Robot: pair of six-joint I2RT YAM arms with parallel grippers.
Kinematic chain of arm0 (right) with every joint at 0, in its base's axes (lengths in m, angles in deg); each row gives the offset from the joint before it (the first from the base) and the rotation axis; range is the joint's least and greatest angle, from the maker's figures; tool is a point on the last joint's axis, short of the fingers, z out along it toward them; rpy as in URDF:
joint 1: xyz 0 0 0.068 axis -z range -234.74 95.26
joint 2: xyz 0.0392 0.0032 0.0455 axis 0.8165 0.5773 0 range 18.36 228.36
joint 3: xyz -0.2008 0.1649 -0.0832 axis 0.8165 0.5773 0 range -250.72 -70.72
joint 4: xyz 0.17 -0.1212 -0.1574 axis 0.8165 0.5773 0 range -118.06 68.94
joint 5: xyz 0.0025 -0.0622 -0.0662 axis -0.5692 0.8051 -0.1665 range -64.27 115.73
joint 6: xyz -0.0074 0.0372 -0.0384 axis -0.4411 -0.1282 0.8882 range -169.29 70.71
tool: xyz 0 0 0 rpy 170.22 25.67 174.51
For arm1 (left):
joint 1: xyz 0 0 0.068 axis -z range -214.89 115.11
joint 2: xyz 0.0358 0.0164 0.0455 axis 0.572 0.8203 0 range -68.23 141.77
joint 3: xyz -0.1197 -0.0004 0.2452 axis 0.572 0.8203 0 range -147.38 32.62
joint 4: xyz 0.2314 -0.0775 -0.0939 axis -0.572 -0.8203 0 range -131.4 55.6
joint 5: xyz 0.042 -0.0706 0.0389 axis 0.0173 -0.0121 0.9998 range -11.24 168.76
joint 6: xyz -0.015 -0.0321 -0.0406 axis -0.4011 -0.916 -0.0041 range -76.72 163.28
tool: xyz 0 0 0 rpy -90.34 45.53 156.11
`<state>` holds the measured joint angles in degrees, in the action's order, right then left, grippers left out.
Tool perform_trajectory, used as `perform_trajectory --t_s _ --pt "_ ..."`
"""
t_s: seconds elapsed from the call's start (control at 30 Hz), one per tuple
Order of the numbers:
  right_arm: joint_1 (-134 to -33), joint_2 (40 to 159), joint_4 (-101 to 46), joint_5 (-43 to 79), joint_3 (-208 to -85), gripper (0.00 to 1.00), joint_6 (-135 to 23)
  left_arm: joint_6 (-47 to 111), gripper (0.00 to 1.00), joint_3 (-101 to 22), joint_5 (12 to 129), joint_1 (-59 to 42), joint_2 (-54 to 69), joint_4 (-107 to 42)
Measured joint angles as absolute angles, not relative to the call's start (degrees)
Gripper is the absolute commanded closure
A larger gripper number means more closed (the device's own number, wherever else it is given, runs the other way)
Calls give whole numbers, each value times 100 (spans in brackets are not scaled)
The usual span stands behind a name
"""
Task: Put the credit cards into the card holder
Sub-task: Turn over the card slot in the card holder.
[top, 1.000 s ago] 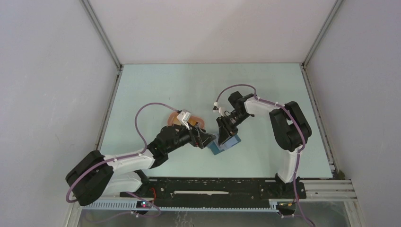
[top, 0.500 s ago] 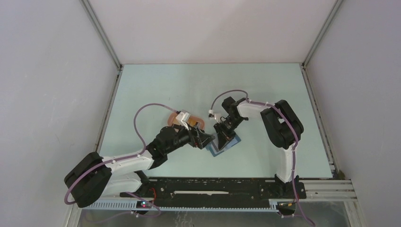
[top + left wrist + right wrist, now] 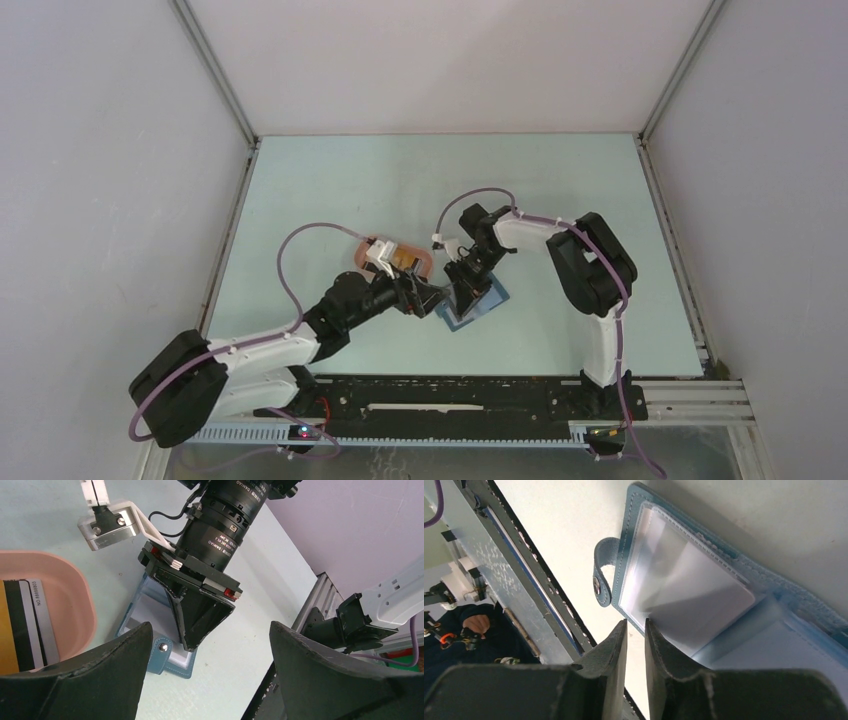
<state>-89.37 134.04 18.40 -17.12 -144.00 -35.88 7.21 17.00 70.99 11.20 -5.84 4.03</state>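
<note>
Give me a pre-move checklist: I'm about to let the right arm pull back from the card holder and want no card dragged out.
1. Card holder lying open: ok.
2. Whitish card seated fully in the holder: cannot tell.
3. Right gripper free of that card: cannot tell; jaws nearly together at its edge.
4. Left gripper open and empty: ok.
5. All cards out of the pink tray: not ok; yellow card and striped card remain.
</note>
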Motion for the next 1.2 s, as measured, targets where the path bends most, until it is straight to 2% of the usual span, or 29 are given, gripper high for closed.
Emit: perform_trajectory --t_s 0.2,0.37,0.73,0.93,1.2 --pt "-8889 13124 1958 -1668 -14494 61 -3236 732 9 1700 7267 1120 -901 117" --pt "-8708 12783 2030 -1681 -14548 59 -3087 773 10 1700 7475 1120 -1246 -184" --pt "-8432 12757 2054 -1650 -14550 56 -3044 843 17 1707 7752 1104 -1325 -633" --pt "-8301 12632 2085 -1655 -14550 55 -2993 1342 24 1235 8421 822 -1296 -2254" --pt "-7932 12136 2107 -1707 -14550 55 -2915 2052 26 -193 9134 381 -615 -3769"
